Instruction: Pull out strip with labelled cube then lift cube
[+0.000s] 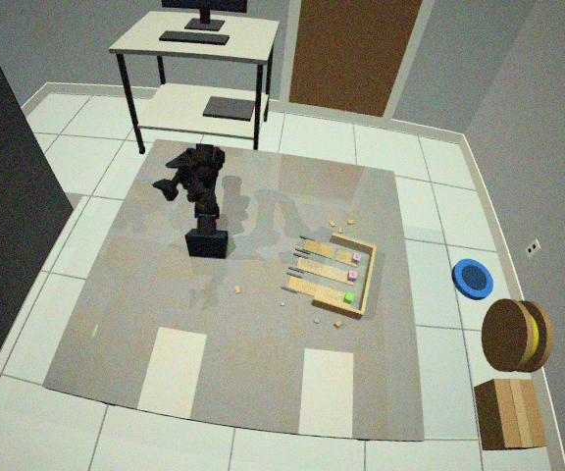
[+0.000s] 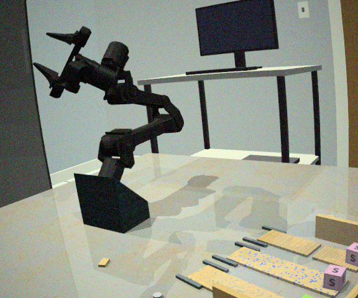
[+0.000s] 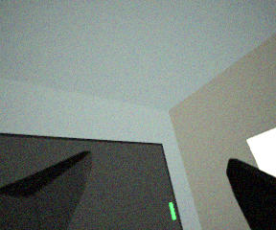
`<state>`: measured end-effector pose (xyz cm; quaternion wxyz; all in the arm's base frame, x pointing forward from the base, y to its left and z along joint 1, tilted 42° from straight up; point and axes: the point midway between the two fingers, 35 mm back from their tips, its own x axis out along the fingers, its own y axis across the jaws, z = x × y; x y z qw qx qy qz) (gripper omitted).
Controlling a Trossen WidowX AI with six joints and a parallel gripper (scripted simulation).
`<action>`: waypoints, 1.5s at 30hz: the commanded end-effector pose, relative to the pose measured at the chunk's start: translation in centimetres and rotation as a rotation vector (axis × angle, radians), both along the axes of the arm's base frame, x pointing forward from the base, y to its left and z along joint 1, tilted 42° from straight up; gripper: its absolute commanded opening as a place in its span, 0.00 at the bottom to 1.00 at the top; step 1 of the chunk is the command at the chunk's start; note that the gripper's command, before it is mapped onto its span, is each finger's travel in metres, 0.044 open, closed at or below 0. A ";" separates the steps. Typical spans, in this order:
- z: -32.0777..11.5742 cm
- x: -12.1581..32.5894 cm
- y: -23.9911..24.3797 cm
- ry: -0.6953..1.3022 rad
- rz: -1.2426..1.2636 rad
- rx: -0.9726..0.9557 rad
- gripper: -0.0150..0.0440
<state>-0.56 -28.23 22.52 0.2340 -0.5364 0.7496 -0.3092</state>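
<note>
Above table, well apart from its edges: end effector, released.

You get a steep, distant overhead view and a nearer, low side view, both covering arm and counter.

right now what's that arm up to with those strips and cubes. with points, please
Nothing is being handled. The arm [image 1: 205, 202] [image 2: 169, 121] holds its open claw [image 1: 164, 175] [image 2: 41, 48] [image 3: 158, 162] up, away from the strips. The speckled strip [image 1: 323, 270] [image 2: 275, 266] is whole and carries an S cube [image 1: 352, 276] [image 2: 334, 277]; it has not been pulled out. Another S cube [image 1: 356, 257] [image 2: 356, 254] sits beyond a gap.
</note>
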 end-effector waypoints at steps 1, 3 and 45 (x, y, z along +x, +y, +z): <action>0.0 0.1 0.0 -0.005 0.006 0.000 0.93; -0.3 1.2 -0.4 -0.045 0.051 0.002 0.93; -16.6 34.2 25.6 -1.593 -0.316 2.098 0.93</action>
